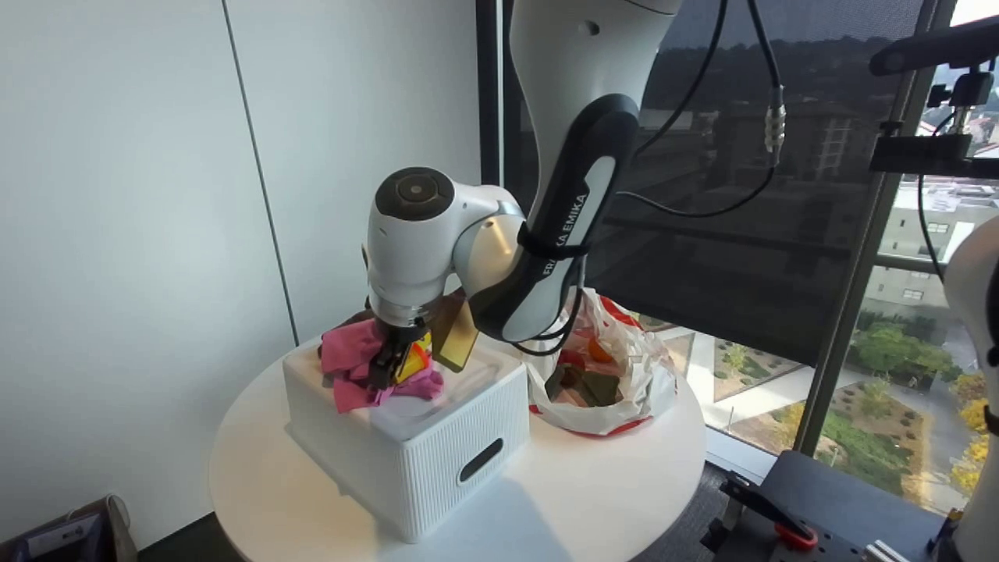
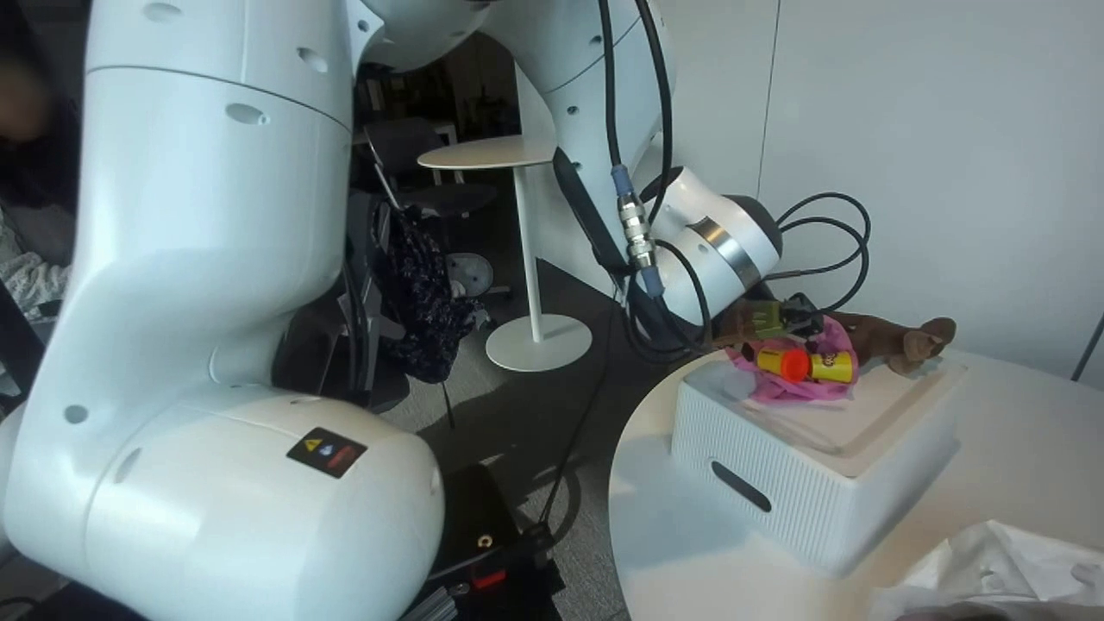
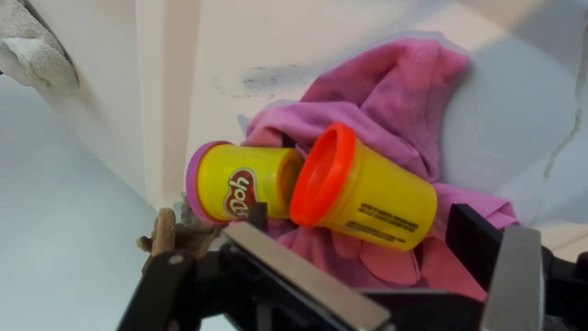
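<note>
In an exterior view, a white box (image 1: 433, 472) stands on the round bench (image 1: 296, 503), its raised top apparently serving as a platform for a rumpled pink cloth (image 1: 351, 348); an open bag (image 1: 652, 390) sits just beside the box, its mouth upward, presumably as a container.

In an exterior view, the red-lidded tub (image 2: 783, 362) and the purple-lidded tub (image 2: 832, 367) lie on their sides on the cloth, whose folds probably keep the round bodies from rolling; a brown figure (image 2: 888, 341) rests near them, by the box's edge.

In the wrist view, the end effector (image 3: 359, 219) stands wide and grips nothing; the red-lidded tub lies between its spread jaws as seen here, lid turned toward the purple-lidded tub's base, a gap showing on its own base's side; the opposite jaw overlaps the purple-lidded tub in line of sight, though whether they touch cannot be told.
</note>
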Tool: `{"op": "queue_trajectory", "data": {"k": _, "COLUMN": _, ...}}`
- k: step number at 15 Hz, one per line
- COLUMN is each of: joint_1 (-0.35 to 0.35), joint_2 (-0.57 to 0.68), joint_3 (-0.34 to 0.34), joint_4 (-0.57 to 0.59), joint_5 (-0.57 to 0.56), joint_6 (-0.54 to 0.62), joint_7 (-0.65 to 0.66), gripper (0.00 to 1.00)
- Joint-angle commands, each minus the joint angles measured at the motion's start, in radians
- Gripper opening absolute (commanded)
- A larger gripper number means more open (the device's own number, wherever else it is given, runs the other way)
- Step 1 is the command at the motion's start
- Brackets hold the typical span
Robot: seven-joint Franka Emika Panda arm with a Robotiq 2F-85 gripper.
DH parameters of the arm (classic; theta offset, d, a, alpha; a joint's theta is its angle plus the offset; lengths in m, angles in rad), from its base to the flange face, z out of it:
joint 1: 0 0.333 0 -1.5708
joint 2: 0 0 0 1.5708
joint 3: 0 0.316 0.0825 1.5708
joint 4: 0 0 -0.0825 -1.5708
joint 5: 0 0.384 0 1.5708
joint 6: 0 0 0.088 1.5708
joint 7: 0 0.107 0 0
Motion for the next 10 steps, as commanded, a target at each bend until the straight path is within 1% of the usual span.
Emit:
{"op": "queue_trajectory", "data": {"k": 1, "joint_1": 0.052, "joint_2": 0.037, "joint_3": -0.057, "joint_4": 0.023, "joint_5": -0.056, "joint_6": -0.01, "joint_7": 0.07, "gripper": 1.0}}
{"op": "queue_trajectory", "data": {"k": 4, "joint_1": 0.077, "joint_2": 0.055, "joint_3": -0.089, "joint_4": 0.023, "joint_5": -0.091, "joint_6": -0.008, "joint_7": 0.085, "gripper": 1.0}}
{"op": "queue_trajectory", "data": {"k": 5, "joint_1": 0.087, "joint_2": 0.061, "joint_3": -0.101, "joint_4": 0.025, "joint_5": -0.103, "joint_6": -0.003, "joint_7": 0.095, "gripper": 0.75}}
{"op": "queue_trajectory", "data": {"k": 6, "joint_1": 0.094, "joint_2": 0.062, "joint_3": -0.11, "joint_4": 0.024, "joint_5": -0.113, "joint_6": -0.001, "joint_7": 0.101, "gripper": 0.73}}
{"op": "queue_trajectory", "data": {"k": 8, "joint_1": 0.104, "joint_2": 0.062, "joint_3": -0.121, "joint_4": 0.022, "joint_5": -0.13, "joint_6": 0.001, "joint_7": 0.108, "gripper": 0.58}}
{"op": "queue_trajectory", "data": {"k": 9, "joint_1": 0.108, "joint_2": 0.063, "joint_3": -0.126, "joint_4": 0.022, "joint_5": -0.133, "joint_6": 0.001, "joint_7": 0.112, "gripper": 0.49}}
{"op": "queue_trajectory", "data": {"k": 10, "joint_1": 0.111, "joint_2": 0.064, "joint_3": -0.13, "joint_4": 0.021, "joint_5": -0.136, "joint_6": 0.001, "joint_7": 0.112, "gripper": 0.43}}
